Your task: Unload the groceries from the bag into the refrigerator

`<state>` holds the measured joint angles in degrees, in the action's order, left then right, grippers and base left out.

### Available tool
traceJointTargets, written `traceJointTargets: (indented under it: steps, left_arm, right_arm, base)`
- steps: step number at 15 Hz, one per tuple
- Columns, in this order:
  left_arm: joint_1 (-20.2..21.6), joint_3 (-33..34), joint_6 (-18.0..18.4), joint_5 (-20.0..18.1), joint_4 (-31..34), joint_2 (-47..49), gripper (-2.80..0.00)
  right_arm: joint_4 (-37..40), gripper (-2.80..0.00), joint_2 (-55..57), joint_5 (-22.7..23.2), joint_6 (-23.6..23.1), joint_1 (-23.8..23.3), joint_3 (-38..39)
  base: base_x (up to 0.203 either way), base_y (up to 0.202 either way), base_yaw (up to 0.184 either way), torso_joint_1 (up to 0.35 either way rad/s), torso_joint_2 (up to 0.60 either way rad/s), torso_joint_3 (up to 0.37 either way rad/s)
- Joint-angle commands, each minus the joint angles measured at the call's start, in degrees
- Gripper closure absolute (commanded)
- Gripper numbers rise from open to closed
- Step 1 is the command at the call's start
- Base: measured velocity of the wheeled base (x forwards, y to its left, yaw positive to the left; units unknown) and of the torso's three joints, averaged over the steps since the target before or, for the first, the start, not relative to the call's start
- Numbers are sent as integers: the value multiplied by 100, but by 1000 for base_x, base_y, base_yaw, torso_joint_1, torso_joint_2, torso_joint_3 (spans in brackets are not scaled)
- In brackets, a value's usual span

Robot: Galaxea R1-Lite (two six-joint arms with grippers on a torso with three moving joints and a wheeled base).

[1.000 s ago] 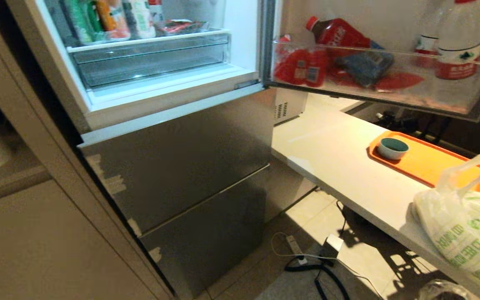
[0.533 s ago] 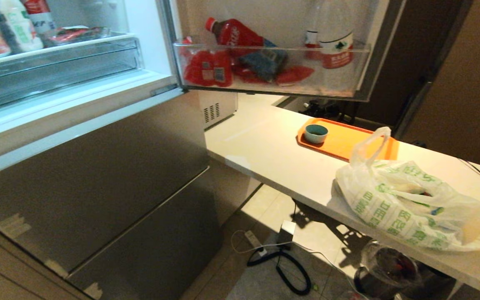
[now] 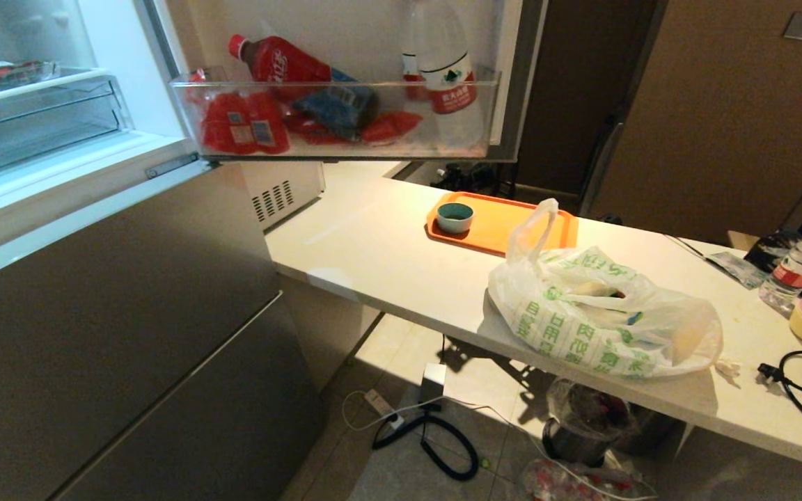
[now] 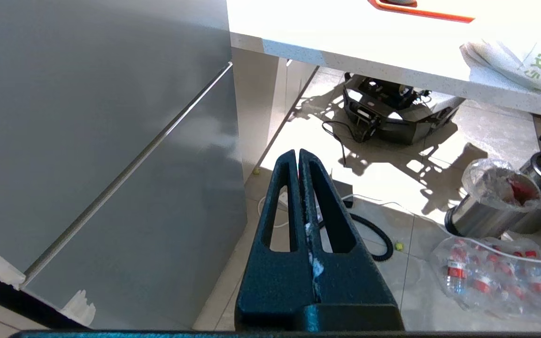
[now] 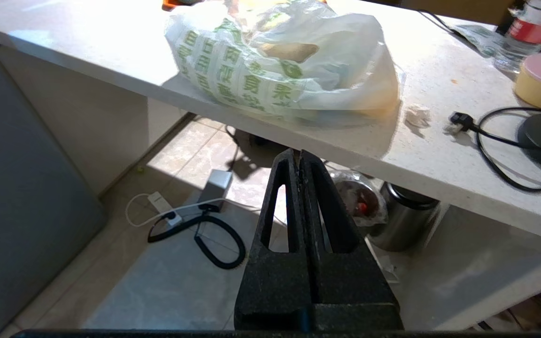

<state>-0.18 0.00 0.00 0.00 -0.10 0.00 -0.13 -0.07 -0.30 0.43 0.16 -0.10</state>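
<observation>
We are at the approach step: the crinkly translucent white plastic bag (image 3: 599, 316) with green characters lies unopened on the white table (image 3: 373, 243), just beside the orange tray (image 3: 502, 221). Our left end effector (image 4: 298, 157) and right end effector (image 5: 297, 157) are both pressed together, empty. Next, one must spread and reach into the bag.

Left gripper (image 4: 299, 157): two black, rough-textured tapered fingers, each with a long slot; white residue along the seam. Right gripper (image 5: 297, 156): same black slotted fingers, lower centre of frame.
</observation>
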Motion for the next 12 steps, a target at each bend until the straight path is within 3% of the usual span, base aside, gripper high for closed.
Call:
traceJointTargets:
  steps: [1,6,12]
  left_arm:
    - [1,0,0,0,1,0,0]
    - [1,0,0,0,-6,0,0]
    - [1,0,0,0,-7,0,0]
  right_arm:
    - [-4,0,7,-5,1,2,1]
    - [-4,0,7,-5,1,2,1]
    - [-4,0,7,-5,1,2,1]
  base:
    - [0,0,0,0,0,0]
    - [20,0,0,-3,0,0]
    - [193,0,0,6,5,4]
